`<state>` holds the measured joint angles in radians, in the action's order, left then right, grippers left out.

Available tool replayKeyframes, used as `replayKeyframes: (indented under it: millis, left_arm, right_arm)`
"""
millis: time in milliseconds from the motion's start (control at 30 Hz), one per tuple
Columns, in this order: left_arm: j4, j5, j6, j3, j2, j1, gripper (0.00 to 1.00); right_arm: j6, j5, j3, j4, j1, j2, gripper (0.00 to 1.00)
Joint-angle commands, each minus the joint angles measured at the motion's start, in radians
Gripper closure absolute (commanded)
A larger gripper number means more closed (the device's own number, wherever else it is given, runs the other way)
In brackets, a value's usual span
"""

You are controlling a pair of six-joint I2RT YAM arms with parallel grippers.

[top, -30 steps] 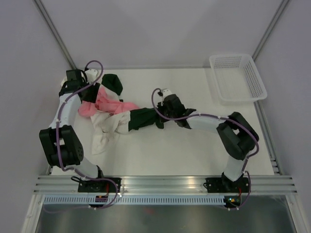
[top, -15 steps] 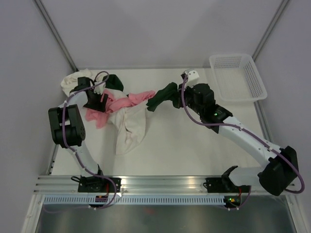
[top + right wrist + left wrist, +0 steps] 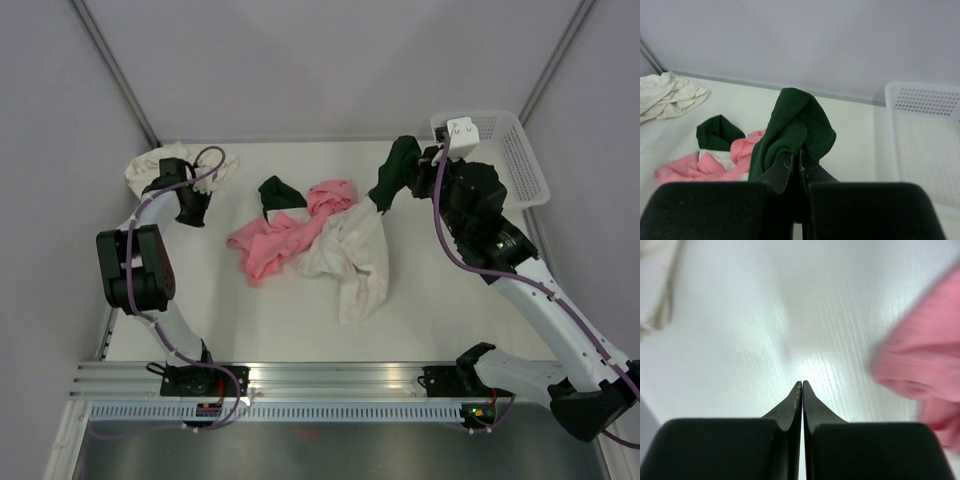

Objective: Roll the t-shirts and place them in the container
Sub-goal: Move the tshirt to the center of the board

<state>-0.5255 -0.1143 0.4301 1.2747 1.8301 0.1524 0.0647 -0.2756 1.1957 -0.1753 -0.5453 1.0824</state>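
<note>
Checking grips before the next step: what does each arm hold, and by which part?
The right jaws pinch the pink-and-white tee by a green sleeve. The left jaws are shut on nothing.

White mesh basket (image 3: 522,150) at the far right corner of the table (image 3: 300,325), lying flat, open side up. Table surface white with faint wood grain. Aluminium rail (image 3: 340,378) along the near edge. Pale grey walls (image 3: 330,60) on 3 sides; 2 metal posts (image 3: 113,68) at the far corners.
</note>
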Motion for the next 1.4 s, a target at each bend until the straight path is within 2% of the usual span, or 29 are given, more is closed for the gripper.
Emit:
replayKeyframes:
  millis: [0, 67, 100, 133, 167, 233, 267, 300, 333, 367, 400, 533, 667, 833, 900, 933, 967, 1033, 1067, 1233, 1333, 1367]
  left_arm:
    - [0.01, 0.005, 0.012, 0.06, -0.124, 0.004, 0.98]
    - [-0.051, -0.034, 0.006, 0.08, -0.135, 0.004, 0.98]
    - [-0.094, -0.136, 0.015, 0.107, -0.143, -0.002, 0.96]
    - [-0.146, -0.197, 0.036, 0.112, -0.15, -0.014, 0.87]
    - [-0.189, -0.234, 0.074, 0.103, -0.163, -0.071, 0.62]
    - [-0.189, -0.213, 0.104, 0.016, -0.209, -0.189, 0.39]
    - [-0.189, -0.197, 0.117, -0.018, -0.222, -0.253, 0.24]
    - [-0.189, -0.197, 0.131, -0.075, -0.232, -0.374, 0.13]
    - [-0.189, -0.203, 0.133, -0.096, -0.248, -0.428, 0.04]
    - [-0.189, -0.203, 0.139, -0.115, -0.255, -0.477, 0.0]
    - [-0.186, -0.191, 0.145, -0.138, -0.256, -0.563, 0.0]
    - [-0.119, -0.102, 0.131, -0.161, -0.223, -0.706, 0.0]
    - [-0.038, -0.048, 0.098, -0.158, -0.144, -0.773, 0.0]
    - [0.007, -0.027, 0.056, -0.143, -0.019, -0.801, 0.0]
    - [0.01, -0.024, 0.036, -0.13, 0.017, -0.801, 0.11]
    - [0.01, -0.019, 0.032, -0.127, 0.04, -0.801, 0.2]
    - [0.01, -0.016, 0.023, -0.124, 0.046, -0.8, 0.44]
    - [0.005, -0.013, 0.022, -0.12, 0.026, -0.8, 0.71]
    - [0.004, -0.01, 0.021, -0.118, 0.009, -0.798, 0.97]
    - [-0.005, 0.036, 0.032, -0.075, -0.185, -0.781, 0.98]
    - [-0.007, 0.108, 0.012, 0.046, -0.31, -0.716, 0.98]
    - [-0.007, 0.152, 0.0, 0.143, -0.324, -0.655, 0.98]
  right_arm:
    - [-0.022, -0.061, 0.056, 0.016, 0.01, -0.036, 1.0]
    - [-0.006, -0.03, 0.053, 0.019, 0.01, -0.032, 1.0]
    - [0.007, 0.01, 0.047, 0.02, 0.01, -0.02, 1.0]
    - [0.017, 0.025, 0.042, 0.022, 0.011, -0.013, 1.0]
    - [0.023, 0.044, 0.038, 0.025, 0.01, -0.004, 1.0]
    - [0.038, 0.074, 0.027, 0.026, 0.011, 0.022, 1.0]
    - [0.041, 0.078, 0.024, 0.023, 0.011, 0.031, 1.0]
    - [0.046, 0.079, 0.019, 0.022, 0.01, 0.04, 1.0]
    - [0.049, 0.075, 0.016, 0.022, 0.01, 0.042, 1.0]
    - [0.049, 0.064, 0.013, 0.022, 0.01, 0.04, 1.0]
    - [0.049, 0.062, 0.005, 0.02, 0.01, 0.036, 1.0]
    - [0.049, 0.061, -0.018, 0.03, 0.011, 0.016, 1.0]
    - [0.052, 0.049, -0.028, 0.031, 0.011, 0.004, 1.0]
    - [0.044, 0.041, -0.025, 0.028, 0.01, 0.004, 1.0]
    - [0.043, 0.038, -0.027, 0.028, 0.011, 0.002, 1.0]
    - [0.043, 0.035, -0.027, 0.028, 0.011, 0.002, 1.0]
    - [0.041, 0.035, -0.028, 0.03, 0.011, 0.001, 1.0]
    - [0.04, 0.032, -0.03, 0.027, 0.01, 0.001, 1.0]
    - [0.035, 0.024, -0.03, 0.025, 0.011, -0.001, 1.0]
    - [0.026, 0.001, -0.038, 0.017, 0.01, -0.006, 1.0]
    - [0.026, -0.007, -0.044, 0.02, 0.011, -0.007, 1.0]
    - [0.026, -0.005, -0.047, 0.022, 0.01, -0.007, 1.0]
